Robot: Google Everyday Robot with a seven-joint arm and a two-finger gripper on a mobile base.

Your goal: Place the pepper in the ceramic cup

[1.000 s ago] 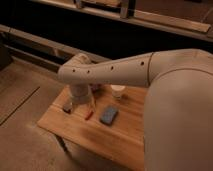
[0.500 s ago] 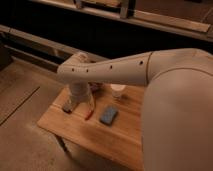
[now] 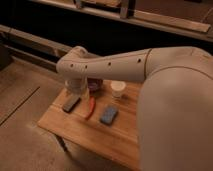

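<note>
end effector [image 3: 76,90] is hanging open, empty, just left of the pepper [image 3: 90,107], which is lying on the desk [image 3: 80,129], ceramic cup [image 3: 118,88] near. you're likely handling something light, slick, slightly soft; aim to be pinching mid-body.

Dim warm light from above; background dark; soft shadows.

A light wooden table [image 3: 95,139] fills the lower centre of the frame. On it, from left to right, lie a dark grey flat block [image 3: 71,104], a slim red-orange chili pepper [image 3: 90,107] and a blue rectangular pad [image 3: 108,114]. Further up stand a dark maroon bowl [image 3: 95,85] and a small white ceramic cup [image 3: 118,88]. The gripper [image 3: 77,95] hangs spread above the table's left end.
</note>
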